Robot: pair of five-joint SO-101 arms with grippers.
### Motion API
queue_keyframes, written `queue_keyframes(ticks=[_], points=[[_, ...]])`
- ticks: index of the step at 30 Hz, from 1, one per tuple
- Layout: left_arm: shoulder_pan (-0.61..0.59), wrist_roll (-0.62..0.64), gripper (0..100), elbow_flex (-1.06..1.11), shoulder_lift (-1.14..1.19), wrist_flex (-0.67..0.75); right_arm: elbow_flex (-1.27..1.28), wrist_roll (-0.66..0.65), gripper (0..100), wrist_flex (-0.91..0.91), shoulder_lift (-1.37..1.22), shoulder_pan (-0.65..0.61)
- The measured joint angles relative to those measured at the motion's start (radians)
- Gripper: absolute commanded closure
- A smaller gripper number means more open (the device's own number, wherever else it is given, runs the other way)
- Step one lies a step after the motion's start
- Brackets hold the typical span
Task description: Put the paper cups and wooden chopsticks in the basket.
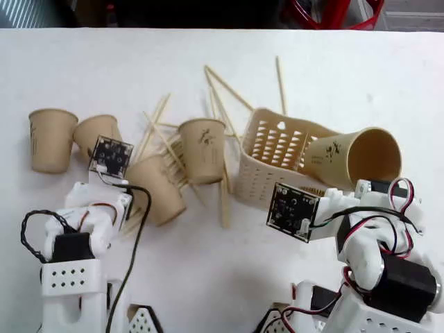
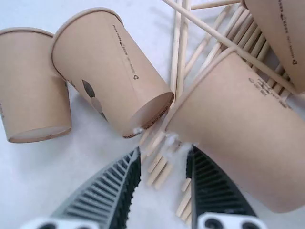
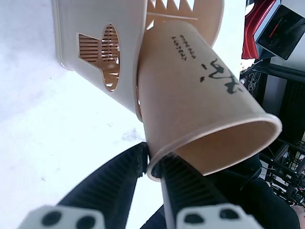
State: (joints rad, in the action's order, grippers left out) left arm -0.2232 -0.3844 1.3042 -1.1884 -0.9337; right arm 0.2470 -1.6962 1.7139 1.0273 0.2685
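Tan paper cups (image 1: 52, 139), thin wooden chopsticks (image 1: 222, 104), cream slotted plastic basket (image 1: 274, 156).
Four cups sit left-centre among scattered sticks; the fifth cup (image 1: 354, 163) pokes base-first into the basket, right.

High camera down over the whole table (image 1: 208, 277); wrist cameras close-up, left on paper cups (image 2: 109, 67), right on basket (image 3: 95, 19).

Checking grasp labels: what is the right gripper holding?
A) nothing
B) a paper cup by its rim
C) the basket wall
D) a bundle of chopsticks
B: the right gripper is closed on the rim of a paper cup, which is tilted with its base toward the basket.
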Motion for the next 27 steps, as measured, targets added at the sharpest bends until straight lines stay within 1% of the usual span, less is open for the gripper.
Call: queue_keyframes(ticks=[5,8,10,16,19,23,27], points=[[0.0,0.0,83,0.0,0.0,0.0,0.0,0.02,77.6,-0.003,0.021,0.002],[0.0,0.0,83,0.0,0.0,0.0,0.0,0.101,69.9,-0.055,0.018,-0.002],[0.0,0.0,83,0.0,0.0,0.0,0.0,0.158,67.1,-0.095,0.017,-0.012],[0.0,0.0,83,0.0,0.0,0.0,0.0,0.33,66.9,-0.158,0.02,-0.106],[0.0,0.0,83,0.0,0.0,0.0,0.005,0.384,66.9,-0.161,0.021,-0.152],[0.0,0.0,83,0.0,0.0,0.0,0.035,0.44,66.9,-0.161,0.02,-0.239],[0.0,0.0,83,0.0,0.0,0.0,0.057,0.525,66.9,-0.161,0.006,-0.327]])
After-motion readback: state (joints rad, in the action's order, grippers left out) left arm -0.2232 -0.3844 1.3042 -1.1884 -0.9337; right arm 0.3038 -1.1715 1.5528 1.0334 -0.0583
